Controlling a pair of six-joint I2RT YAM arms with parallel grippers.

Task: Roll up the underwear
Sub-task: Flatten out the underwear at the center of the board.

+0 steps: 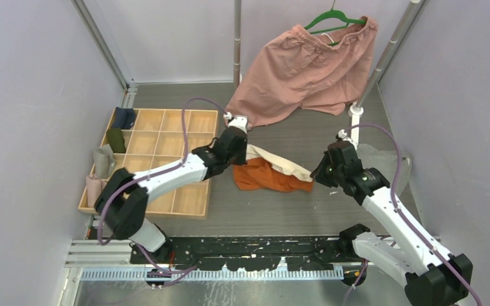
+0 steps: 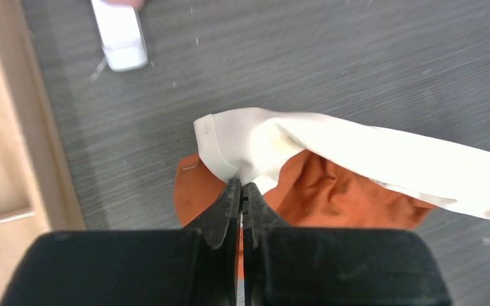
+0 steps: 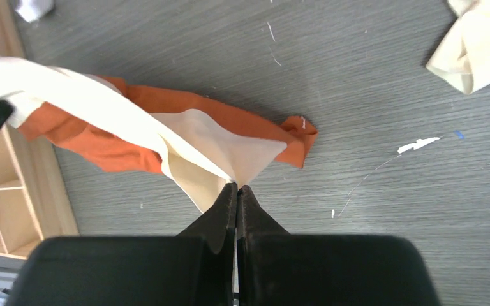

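Note:
The rust-orange underwear (image 1: 265, 175) with cream-white trim hangs stretched between my two grippers over the middle of the table. My left gripper (image 1: 241, 151) is shut on the left end of its cream waistband (image 2: 230, 143). My right gripper (image 1: 317, 174) is shut on the right end of the cream band (image 3: 230, 150), with the orange cloth (image 3: 102, 143) sagging onto the table. A pale grey garment (image 1: 383, 159) lies on the table behind my right arm; it also shows in the right wrist view (image 3: 478, 41).
A wooden compartment tray (image 1: 159, 159) stands on the left with dark and pale rolled cloths in its left cells. Big pink shorts (image 1: 306, 70) hang on a green hanger at the back. A metal pole (image 1: 237, 38) stands at centre back.

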